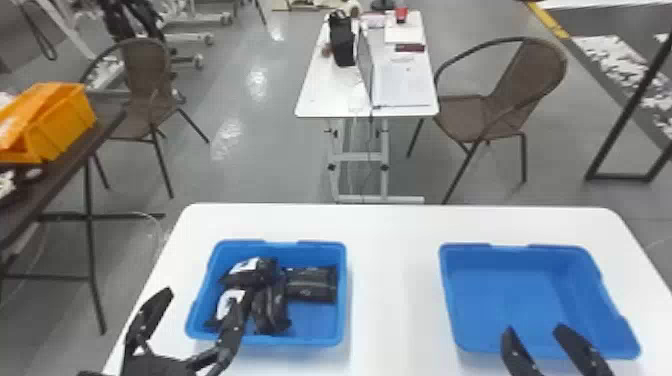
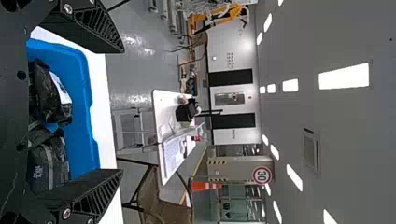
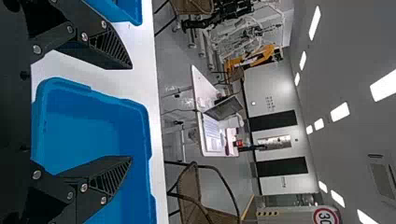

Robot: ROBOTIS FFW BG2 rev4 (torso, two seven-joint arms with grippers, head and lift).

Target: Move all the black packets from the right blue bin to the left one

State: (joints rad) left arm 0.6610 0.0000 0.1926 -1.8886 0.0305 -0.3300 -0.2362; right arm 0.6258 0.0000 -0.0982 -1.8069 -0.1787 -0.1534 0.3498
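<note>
Nearest, the left gripper (image 1: 205, 292) hangs at the near left corner of the left blue bin (image 1: 341, 320), its two fingers spread wide with nothing between them; its right finger reaches over the near wall. The right gripper (image 1: 536, 329) is also parted and holding nothing, over the near side of the right blue bin (image 1: 600, 311).

The black packets in sight all lie in the left bin, to the right of the left gripper and running on toward the far side. The left arm is clearly the nearer; from the right gripper they lie well off to the left, across the white table (image 1: 395, 280).

Near to far: the near left packet (image 1: 230, 299) sits partly behind the finger, so I can't tell its long axis. Beside it, the middle packet (image 1: 270, 307) runs near to far. Beyond, the far left packet (image 1: 250, 272) slants from near left to far right, and the far right packet (image 1: 310, 285) lies with its long axis left to right. Which end of each is the front, I can't tell.

The transfer looks finished to me, and the left fingers are already clear, well above the packets.
</note>
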